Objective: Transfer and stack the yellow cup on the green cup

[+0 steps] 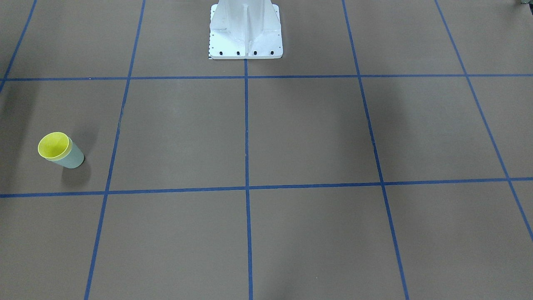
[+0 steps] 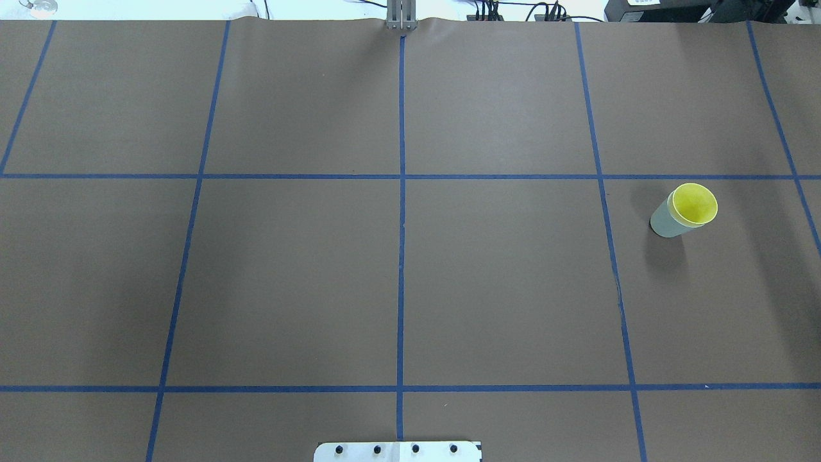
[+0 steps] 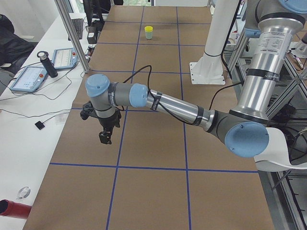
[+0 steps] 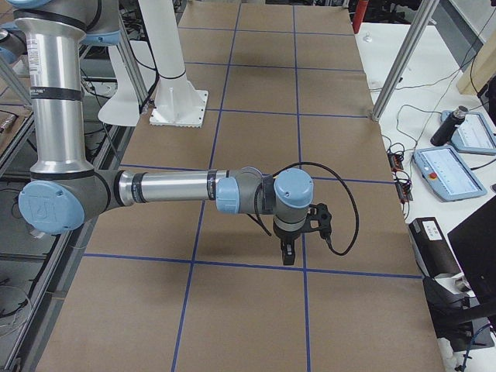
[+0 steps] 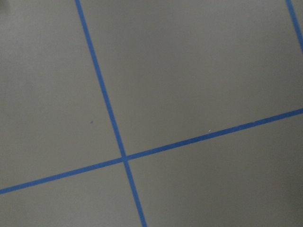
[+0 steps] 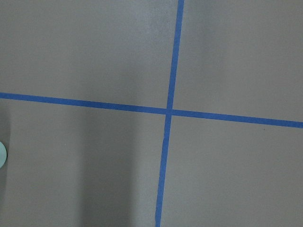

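The yellow cup sits nested inside the green cup, upright on the brown table on the robot's right side. The pair also shows in the overhead view, yellow cup inside green cup, and far off in the exterior left view. A pale green sliver shows at the left edge of the right wrist view. My left gripper hangs over the table, far from the cups. My right gripper also hangs above the table. I cannot tell whether either is open or shut.
The white robot base stands at the table's middle edge. Blue tape lines divide the brown table into squares. A side bench with tablets and a metal post flanks the table's operator side.
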Controlling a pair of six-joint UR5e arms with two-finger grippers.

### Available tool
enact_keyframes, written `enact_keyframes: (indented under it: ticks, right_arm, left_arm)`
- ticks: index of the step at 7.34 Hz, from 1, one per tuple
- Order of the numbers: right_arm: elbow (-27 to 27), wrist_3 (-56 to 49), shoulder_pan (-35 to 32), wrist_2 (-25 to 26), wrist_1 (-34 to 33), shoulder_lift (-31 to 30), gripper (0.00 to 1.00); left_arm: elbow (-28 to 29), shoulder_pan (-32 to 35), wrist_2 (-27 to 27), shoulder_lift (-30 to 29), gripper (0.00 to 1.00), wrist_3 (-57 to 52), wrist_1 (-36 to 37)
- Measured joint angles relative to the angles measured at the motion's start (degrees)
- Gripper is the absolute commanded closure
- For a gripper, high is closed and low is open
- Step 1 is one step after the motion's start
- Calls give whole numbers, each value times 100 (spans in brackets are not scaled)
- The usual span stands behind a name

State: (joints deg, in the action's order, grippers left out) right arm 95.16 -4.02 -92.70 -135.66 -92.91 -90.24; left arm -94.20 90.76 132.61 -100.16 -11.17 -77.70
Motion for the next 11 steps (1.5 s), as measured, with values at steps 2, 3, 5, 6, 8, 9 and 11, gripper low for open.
enact_keyframes:
  ticks: [2, 3, 5, 6, 8, 9, 11]
  right_arm:
    - [-8, 11, -98, 1, 8, -191, 1]
    - [-14, 39, -111, -1, 22, -268, 1]
    - [-25, 104, -116, -6, 32, -341, 1]
    - [-25, 137, -116, -5, 33, -350, 1]
    - [-32, 318, -117, 1, 32, -349, 1]
    - [-10, 457, -113, 3, 41, -339, 1]
    - [46, 549, -53, 12, 52, -304, 1]
  left_arm:
    - [130, 43, -22, 434, 0, 63, -662]
    - [134, 56, -22, 668, 0, 78, -984]
    - [6, 73, -14, 930, 0, 95, -1213]
    - [-98, 73, -19, 1012, 0, 97, -1214]
    - [-245, 69, -26, 1100, 0, 145, -1120]
    - [-269, 65, -35, 1114, 0, 178, -1097]
    - [-277, 65, -55, 1115, 0, 200, -1089]
